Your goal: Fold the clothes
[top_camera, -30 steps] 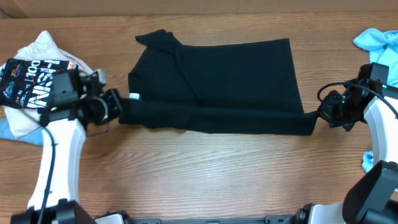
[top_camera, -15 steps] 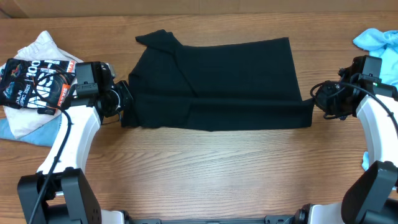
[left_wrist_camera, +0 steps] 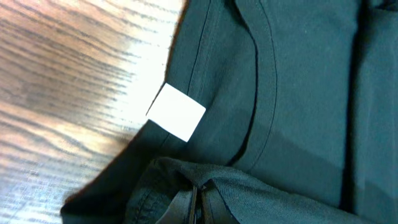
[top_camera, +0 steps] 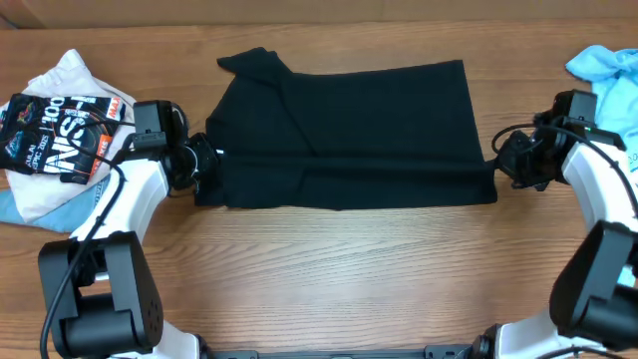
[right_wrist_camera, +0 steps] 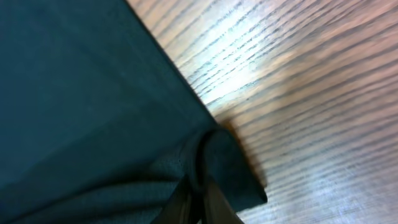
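The plain black shirt (top_camera: 349,135) lies spread across the middle of the wooden table, its near edge folded over toward the far side. Its small white tag (left_wrist_camera: 176,112) shows by the collar. My left gripper (top_camera: 202,163) is shut on the shirt's left folded edge (left_wrist_camera: 205,186). My right gripper (top_camera: 495,165) is shut on the shirt's right folded corner (right_wrist_camera: 217,162). Both hold the fabric low over the table.
A black tee with white and red lettering (top_camera: 55,130) lies on white and light blue cloth at the far left. A light blue T-shirt (top_camera: 606,72) lies at the far right edge. Bare wood runs along the front of the table (top_camera: 339,269).
Both grippers have lowered the shirt's near edge toward the table. The fold looks about the same.
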